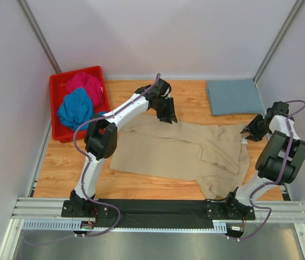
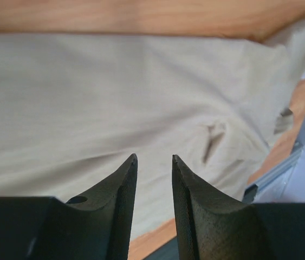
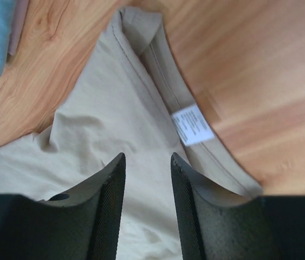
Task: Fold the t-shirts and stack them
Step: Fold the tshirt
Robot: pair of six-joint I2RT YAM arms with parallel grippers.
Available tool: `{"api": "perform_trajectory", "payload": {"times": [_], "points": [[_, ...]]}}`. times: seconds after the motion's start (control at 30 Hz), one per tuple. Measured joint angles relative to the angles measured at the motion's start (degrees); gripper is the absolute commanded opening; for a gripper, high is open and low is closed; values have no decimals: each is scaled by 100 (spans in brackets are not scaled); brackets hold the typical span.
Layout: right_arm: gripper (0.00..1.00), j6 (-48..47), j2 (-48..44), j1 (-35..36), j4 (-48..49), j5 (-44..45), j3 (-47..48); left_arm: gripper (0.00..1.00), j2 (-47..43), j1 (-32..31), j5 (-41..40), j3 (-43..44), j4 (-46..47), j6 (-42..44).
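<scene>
A beige t-shirt lies partly folded across the middle of the wooden table, rumpled at its right end. My left gripper hovers over its far edge, open, with only cloth showing below the gap. My right gripper hangs open at the shirt's right end, above the collar and its white label; nothing sits between its fingers. A grey-blue t-shirt lies folded at the back right. A magenta t-shirt and a bright blue t-shirt are bunched in the bin.
The red plastic bin stands at the back left against the wall. White walls close the table on three sides. A metal rail with the arm bases runs along the near edge.
</scene>
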Motion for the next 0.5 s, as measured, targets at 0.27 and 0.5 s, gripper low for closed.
{"api": "perform_trajectory", "payload": {"times": [0.27,0.5], "points": [[43,-391,1231,0,431,-472,691,39,605,1056,-157,-57,76,516],[43,-542,1449,0,697,-540,1088,39,951,1488,-170,61,42,743]]}}
